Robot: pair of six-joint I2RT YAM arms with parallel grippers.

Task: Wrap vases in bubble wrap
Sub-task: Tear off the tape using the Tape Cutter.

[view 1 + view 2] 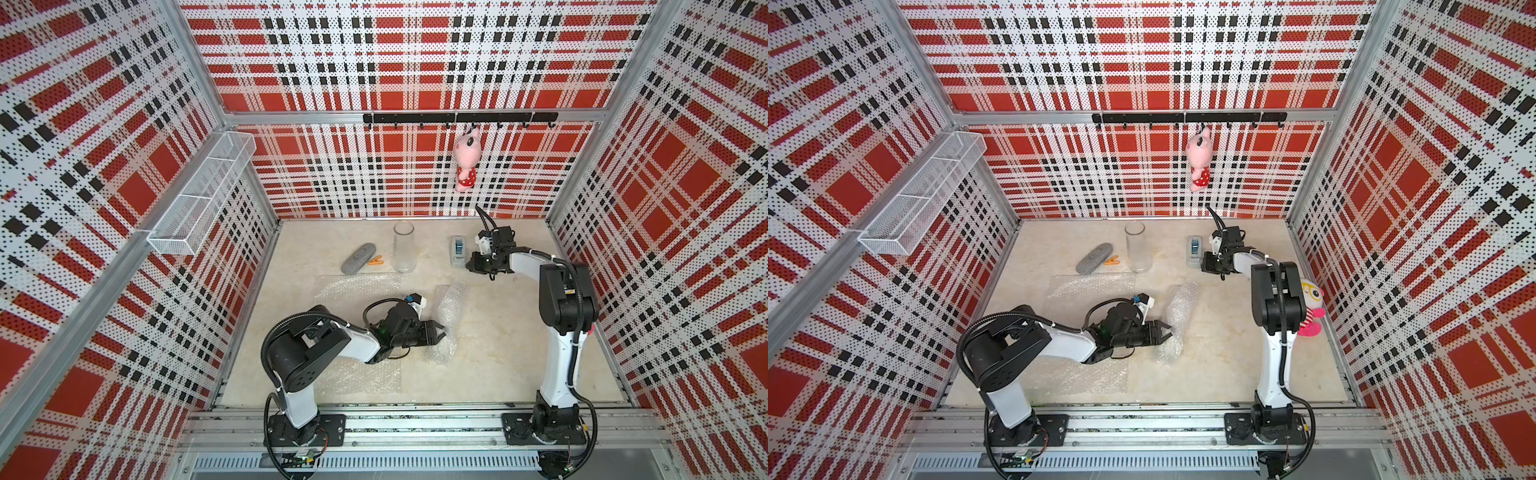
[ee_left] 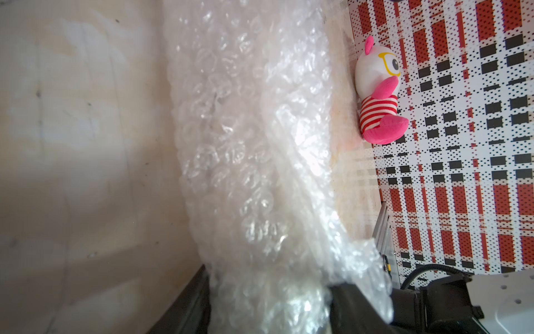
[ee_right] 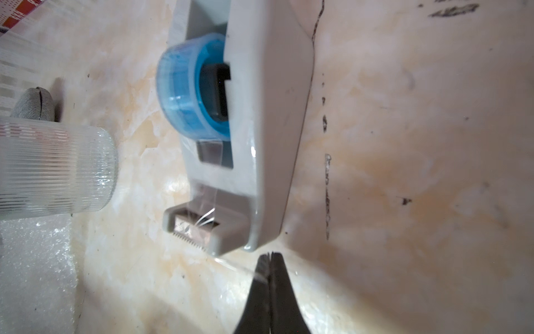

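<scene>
Right gripper (image 3: pixel 270 258) is pinched shut on tape (image 3: pixel 234 264) end at dispenser (image 3: pixel 265 130) cutter. Left gripper (image 1: pixel 441 332) sits half-closed around bubble wrap roll (image 1: pixel 449 307) mid-table; glass vase (image 1: pixel 404 249) stands unwrapped behind. Risks: thin strand slips or tears short; roll loosens if left grip eases.

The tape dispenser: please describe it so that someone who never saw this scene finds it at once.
At the back wall a pink plush toy hangs from the black hook rail. On the table below it, between the clear glass vase and the right end effector, stands the tape dispenser: the only grey block holding a blue roll.
</scene>
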